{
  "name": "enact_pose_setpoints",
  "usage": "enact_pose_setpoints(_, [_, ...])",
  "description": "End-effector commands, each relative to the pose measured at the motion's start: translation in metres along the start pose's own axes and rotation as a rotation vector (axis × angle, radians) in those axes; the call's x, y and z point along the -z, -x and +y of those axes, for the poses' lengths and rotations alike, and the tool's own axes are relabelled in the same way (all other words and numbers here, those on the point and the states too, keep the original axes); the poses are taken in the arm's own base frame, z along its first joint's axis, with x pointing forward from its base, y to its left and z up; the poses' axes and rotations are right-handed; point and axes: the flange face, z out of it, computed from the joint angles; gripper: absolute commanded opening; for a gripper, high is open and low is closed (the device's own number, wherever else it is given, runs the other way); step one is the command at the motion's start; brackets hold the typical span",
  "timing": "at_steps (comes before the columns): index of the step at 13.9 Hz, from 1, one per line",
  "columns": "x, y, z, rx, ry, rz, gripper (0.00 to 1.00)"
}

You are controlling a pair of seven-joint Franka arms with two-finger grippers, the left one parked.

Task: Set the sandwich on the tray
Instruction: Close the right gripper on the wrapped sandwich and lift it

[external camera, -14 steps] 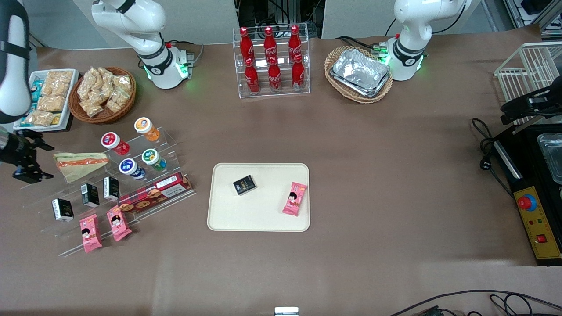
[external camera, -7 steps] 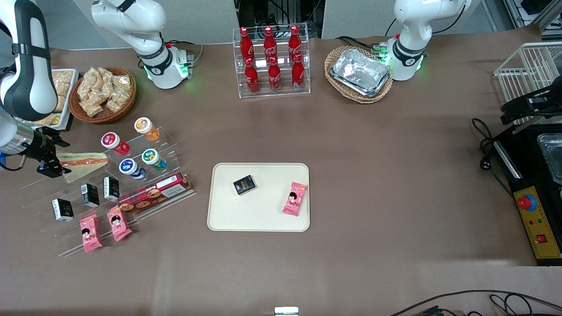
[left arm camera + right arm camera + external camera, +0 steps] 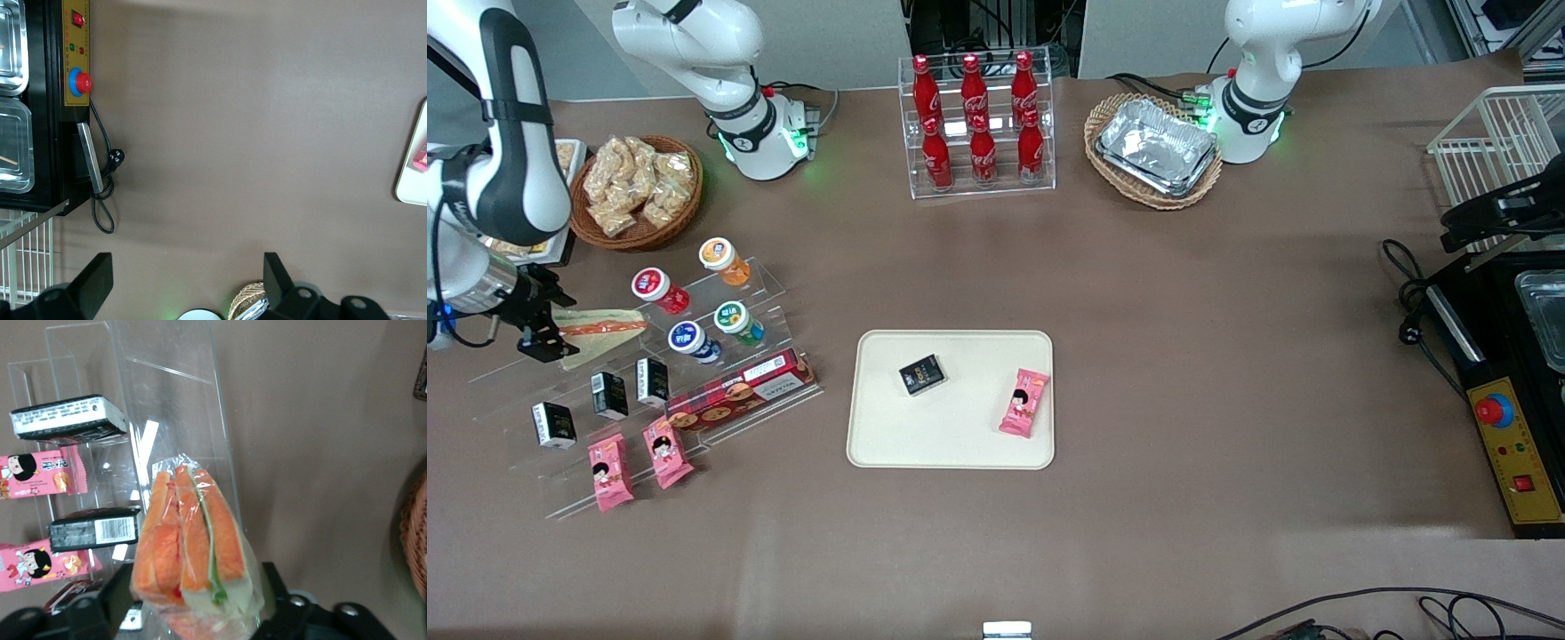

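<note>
Over at the working arm's end of the table, the gripper (image 3: pixel 541 336) has mostly come down over the clear stepped stand (image 3: pixel 783 289) over the last 1 s and is now right at the thick end of the sandwich (image 3: pixel 600 329). The sandwich itself hasn't budged; it lies flat on an upper step, point aimed toward the tray. In the wrist view the fingers are spread wide, 1 each side of the wedge, and the wrap doesn't look squashed, so I'd say approach done, squeeze not yet made. Tight spot tho: the red-lid pot (image 3: pixel 651 286) sits just farther from the front camera than the sandwich tip, 2 more pots are beside the tip, black cartons (image 3: pixel 653 380) are 1 step nearer the camera, and the snack basket (image 3: pixel 636 233) is close by the arm. Lifting straight up first looks safest imo, else the wrap could drag on a step edge. Moving toward the table's middle, bare cloth, then the tray (image 3: pixel 960 440) with a black packet (image 3: pixel 921 374) and a pink packet (image 3: pixel 1024 402) on it. Best open room is the tray's near strip, toward the working arm's end.
</note>
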Motion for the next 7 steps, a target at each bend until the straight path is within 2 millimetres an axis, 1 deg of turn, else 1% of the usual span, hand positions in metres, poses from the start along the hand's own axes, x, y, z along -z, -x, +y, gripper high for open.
enact_pose_setpoints(1, [-0.005, 0.006, 0.006, 0.009, -0.026, 0.033, 0.36])
enact_pose_setpoints(2, [-0.005, 0.006, 0.005, 0.009, -0.032, 0.037, 0.14])
enact_pose_setpoints(3, [-0.005, 0.005, 0.004, 0.009, -0.039, 0.041, 0.0])
enact_pose_setpoints(4, [-0.006, 0.005, 0.004, 0.011, -0.039, 0.041, 0.0])
enact_pose_setpoints(5, [-0.002, 0.003, 0.005, 0.018, -0.046, 0.044, 0.0])
enact_pose_setpoints(6, [0.008, 0.0, 0.005, 0.027, -0.058, 0.049, 0.0])
enact_pose_setpoints(7, [0.029, -0.005, 0.003, 0.04, -0.083, 0.062, 0.0])
